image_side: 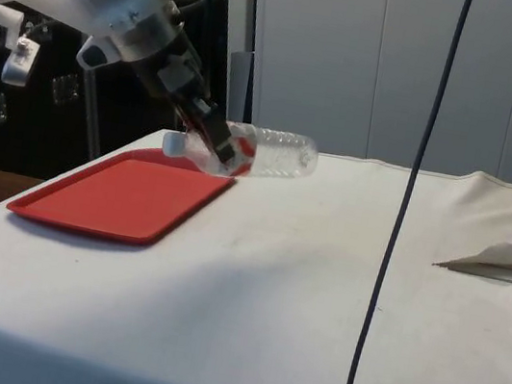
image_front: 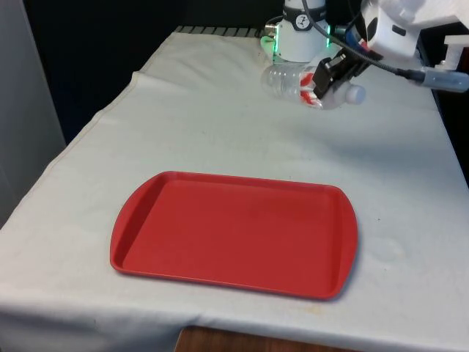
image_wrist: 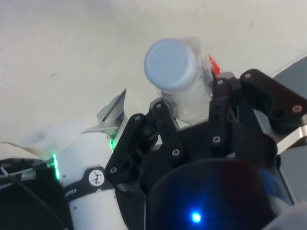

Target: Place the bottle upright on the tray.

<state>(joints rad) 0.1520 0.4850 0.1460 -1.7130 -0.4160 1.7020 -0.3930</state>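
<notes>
A clear plastic bottle (image_front: 289,82) with a light blue cap (image_front: 355,93) and a red label hangs nearly level above the cloth, beyond the tray's far edge. My gripper (image_front: 326,79) is shut on it near the neck. In the side view the bottle (image_side: 272,154) lies almost sideways in the air, cap (image_side: 176,143) pointing towards the tray side, with the gripper (image_side: 213,143) clamped around it. From the wrist, the cap (image_wrist: 171,65) faces the camera between the black fingers (image_wrist: 221,105). The red tray (image_front: 234,231) lies flat near the table's front, with nothing on it.
White cloth (image_front: 183,117) covers the table, with open room around the tray (image_side: 129,196). A black cable (image_side: 403,215) hangs down in the side view. The cloth is rumpled at that view's right (image_side: 499,255).
</notes>
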